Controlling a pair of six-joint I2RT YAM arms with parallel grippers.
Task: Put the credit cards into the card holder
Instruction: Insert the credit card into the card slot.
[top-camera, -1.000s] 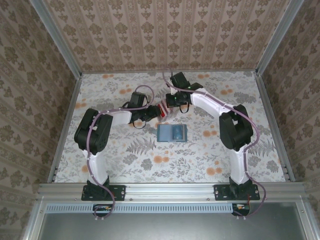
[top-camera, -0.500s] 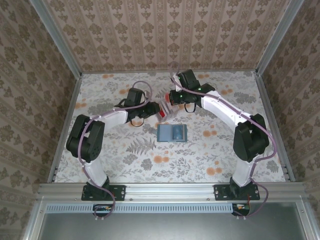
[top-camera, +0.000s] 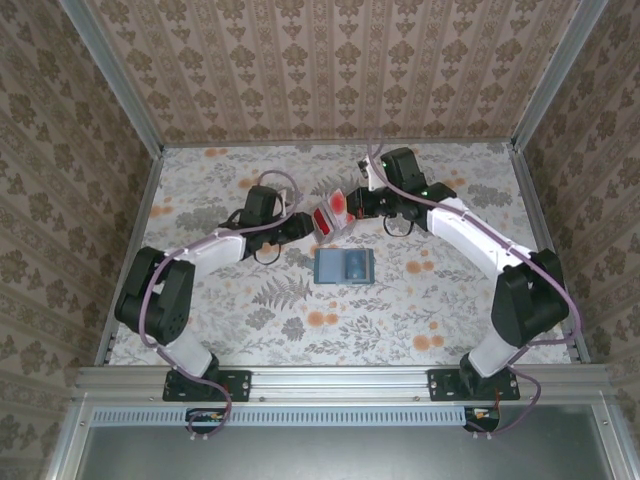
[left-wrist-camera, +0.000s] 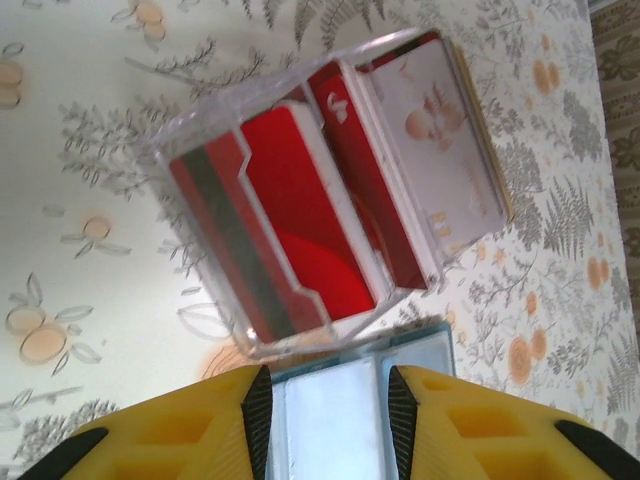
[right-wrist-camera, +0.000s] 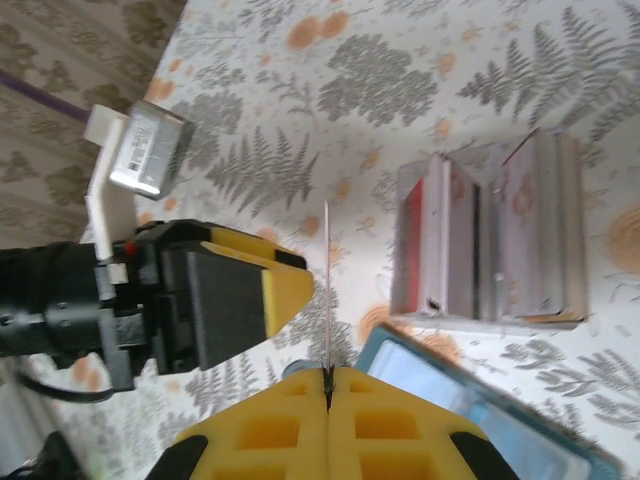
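Red & white plastic credit cards (left-wrist-camera: 300, 210) are standing on edge in a clear plastic box (left-wrist-camera: 215, 115) at mid-table, a bit to the far side. One thin card (right-wrist-camera: 327, 260), seen edge-on, is sitting above the box in the R gripper (right-wrist-camera: 327, 375), whose yellow fingers are pressing together on it. The small flat teal card holder (top-camera: 345, 266), w/ a lighter blue-grey face, is lying flat on the floral table (top-camera: 250, 300), just near of the box & apart from it.

Step in hand, I'd judge: taking cards out of the box one at a time. This card is looking free of the box and none seems to be in the holder yet, so the task is barely starting. Next move is prob. calling for carrying the card nearward, lining its edge up w/ a slot & sliding it in. The holder may be needing steadying by the L gripper (left-wrist-camera: 327, 382).

L gripper's jaws are standing partly spread w/ nothing between the pads. The box is sitting just ahead of its tips; can't tell if touching. Both arms are reaching far & inward, L arm stretching right, R arm stretching left, wrists meeting at the box.
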